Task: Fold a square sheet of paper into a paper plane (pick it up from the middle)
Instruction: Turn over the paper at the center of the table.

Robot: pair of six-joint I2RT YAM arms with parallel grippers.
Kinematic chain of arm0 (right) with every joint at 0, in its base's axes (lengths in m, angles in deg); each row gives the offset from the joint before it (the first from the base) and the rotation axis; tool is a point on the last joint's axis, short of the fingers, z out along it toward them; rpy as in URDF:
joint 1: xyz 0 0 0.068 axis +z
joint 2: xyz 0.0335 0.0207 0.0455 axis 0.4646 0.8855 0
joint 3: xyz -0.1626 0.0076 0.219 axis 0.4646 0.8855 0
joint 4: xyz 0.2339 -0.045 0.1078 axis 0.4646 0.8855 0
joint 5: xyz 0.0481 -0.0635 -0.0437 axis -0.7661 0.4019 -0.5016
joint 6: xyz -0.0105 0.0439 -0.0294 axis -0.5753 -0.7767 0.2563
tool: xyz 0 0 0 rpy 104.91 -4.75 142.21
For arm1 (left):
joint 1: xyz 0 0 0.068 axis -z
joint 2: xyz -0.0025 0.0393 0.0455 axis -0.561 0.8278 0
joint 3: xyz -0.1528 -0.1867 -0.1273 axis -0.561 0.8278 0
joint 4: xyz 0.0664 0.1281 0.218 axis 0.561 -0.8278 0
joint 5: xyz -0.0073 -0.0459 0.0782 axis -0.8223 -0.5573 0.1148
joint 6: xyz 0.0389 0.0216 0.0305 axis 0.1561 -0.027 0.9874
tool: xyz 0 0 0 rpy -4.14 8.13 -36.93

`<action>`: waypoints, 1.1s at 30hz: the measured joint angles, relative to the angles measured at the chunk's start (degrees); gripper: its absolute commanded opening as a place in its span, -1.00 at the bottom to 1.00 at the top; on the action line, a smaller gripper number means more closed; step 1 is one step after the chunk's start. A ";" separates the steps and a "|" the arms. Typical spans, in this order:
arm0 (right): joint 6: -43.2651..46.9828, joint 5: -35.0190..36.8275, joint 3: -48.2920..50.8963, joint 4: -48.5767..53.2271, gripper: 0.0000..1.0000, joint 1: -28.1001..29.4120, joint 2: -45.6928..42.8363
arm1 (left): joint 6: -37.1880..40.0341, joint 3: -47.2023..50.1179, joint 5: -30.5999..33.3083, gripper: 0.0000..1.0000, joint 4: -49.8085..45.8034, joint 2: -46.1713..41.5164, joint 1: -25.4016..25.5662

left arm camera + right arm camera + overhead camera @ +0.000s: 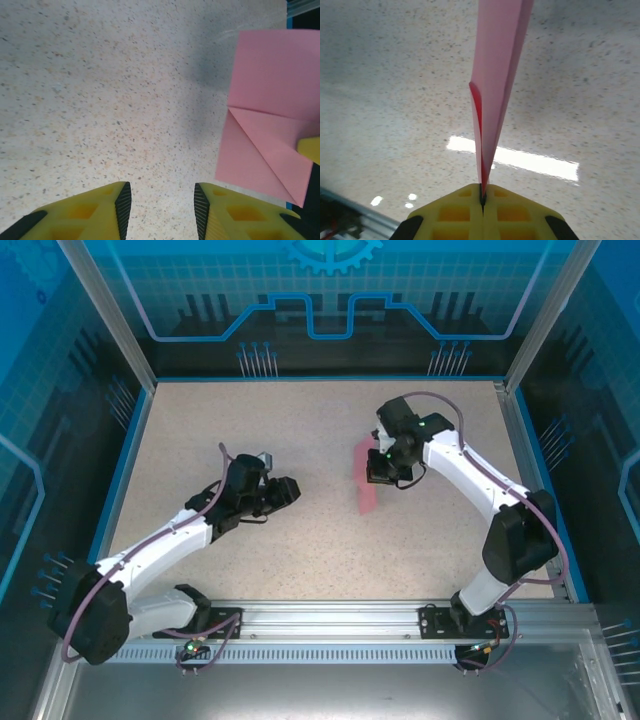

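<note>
Left fingers (287, 489): partly open, with a clear gap between the two yellow tips. Nothing is in the gap, and speckled desk (300, 430) shows through it.
Left arm: reaches in from the near left. My fingers sit well above the middle of the desk, pointed toward the paper (496, 75).
Right fingers (378, 474): pressed fully together, pinching the paper at one edge.
Paper, place: pink, held up by my right fingers, right of the desk's middle.
Paper, from my right wrist: seen edge-on, it runs straight away from the closed tips as a thin doubled strip. The layers part slightly near the pinch.
Paper, from my left wrist: a flat upper panel, and below it a diagonal crease forming a triangular flap. A yellow tip of my right fingers sits at its right edge.
Paper and left fingers: apart. The sheet lies ahead and to the right of my left tips.
Paper and desk: a soft shadow falls on the desk beside the sheet. I cannot tell whether the lower edge touches.
</note>
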 measured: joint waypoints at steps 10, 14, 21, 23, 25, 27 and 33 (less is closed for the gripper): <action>0.42 21.57 -0.11 9.64 -0.97 6.93 -0.13 | -0.22 0.68 1.51 -0.11 -0.98 0.13 -1.97; 0.09 28.35 -0.11 13.42 -0.97 8.55 0.17 | -0.72 3.54 1.51 -0.11 0.15 0.26 -2.45; -2.86 36.44 -3.02 18.88 -0.96 11.39 4.98 | -1.31 4.15 1.90 -0.10 0.17 1.51 -3.58; -4.11 37.38 -4.48 20.02 -0.93 13.05 7.67 | -1.62 4.15 2.21 -0.10 0.04 1.44 -3.96; -5.29 37.77 -6.38 20.94 -0.92 14.84 11.04 | -1.70 4.15 2.89 -0.10 -0.48 0.96 -4.20; -6.49 37.73 -8.46 21.31 -0.88 16.76 14.75 | -1.73 4.15 3.45 -0.10 -1.31 -0.17 -4.44; -8.44 33.88 -12.57 19.98 -0.87 20.98 24.02 | -2.12 4.17 5.66 -0.11 -4.96 -5.31 -4.81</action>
